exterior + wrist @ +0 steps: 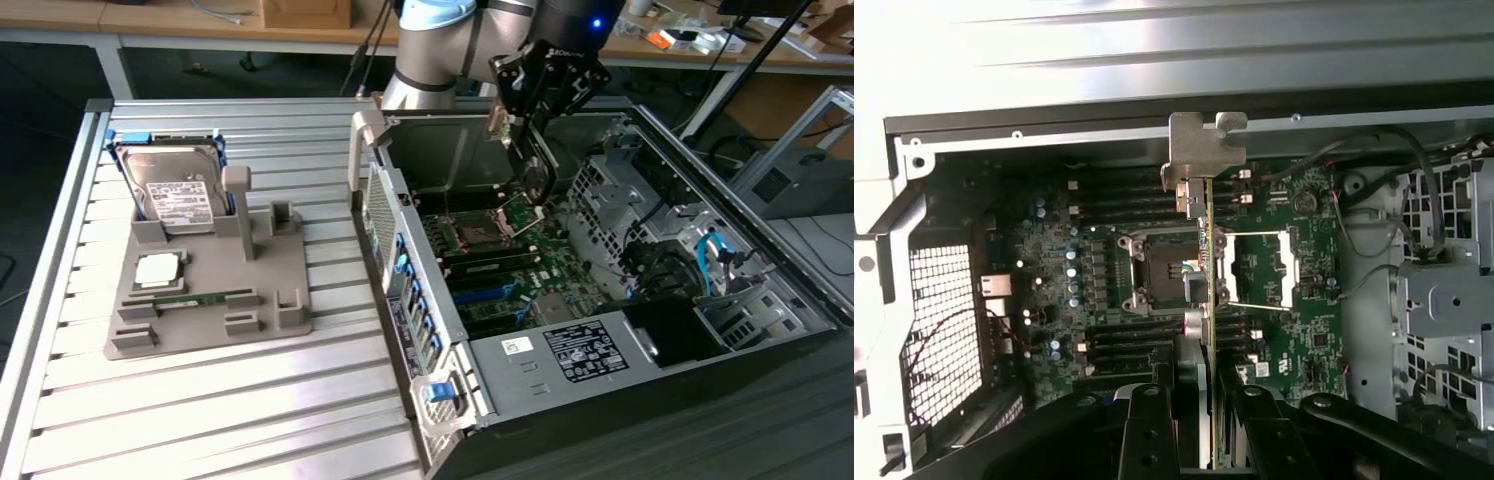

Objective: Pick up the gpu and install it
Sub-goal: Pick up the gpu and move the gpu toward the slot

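My gripper [531, 120] is shut on the gpu [535, 170] and holds it upright on its edge above the motherboard [514, 270], inside the open computer case [534, 375]. The card hangs over the open CPU socket [478, 236], clear of the board. From the wrist, the gpu [1211, 290] appears edge-on as a thin tan line between my black fingers [1150, 425], and its silvery metal bracket [1205, 150] is at the far end near the case wall. The CPU socket [1159, 272] lies right under the card.
A grey fixture [214, 300] on the slatted table holds a hard drive [174, 190], a CPU [158, 268] and a green memory stick [194, 297] at the exterior view's left. Drive cages and cables [681, 250] crowd the case's right side. The case's rear wall [387, 240] stands upright.
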Motion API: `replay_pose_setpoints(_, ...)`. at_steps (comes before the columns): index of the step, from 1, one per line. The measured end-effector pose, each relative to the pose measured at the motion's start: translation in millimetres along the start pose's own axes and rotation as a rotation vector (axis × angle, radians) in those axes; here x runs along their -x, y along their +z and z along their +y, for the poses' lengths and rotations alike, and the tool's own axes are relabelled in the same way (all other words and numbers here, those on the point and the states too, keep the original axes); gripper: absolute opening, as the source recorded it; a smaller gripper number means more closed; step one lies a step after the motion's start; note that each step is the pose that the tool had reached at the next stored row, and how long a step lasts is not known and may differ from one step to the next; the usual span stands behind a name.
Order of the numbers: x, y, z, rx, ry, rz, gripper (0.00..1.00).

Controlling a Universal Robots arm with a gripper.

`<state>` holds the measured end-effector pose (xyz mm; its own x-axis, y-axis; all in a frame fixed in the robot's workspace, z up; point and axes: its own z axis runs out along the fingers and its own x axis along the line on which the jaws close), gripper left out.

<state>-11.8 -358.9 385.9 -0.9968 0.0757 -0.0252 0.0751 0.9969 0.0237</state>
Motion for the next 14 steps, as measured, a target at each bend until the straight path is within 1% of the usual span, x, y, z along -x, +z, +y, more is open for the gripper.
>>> replay_pose_setpoints(7, 4.1, 3.5, 0.2, -0.0025, 0.000, -0.0002, 0.27)
replay_pose_setpoints(14, 7.0, 6.3, 0.4, -0.0037, 0.000, -0.0003, 0.27)
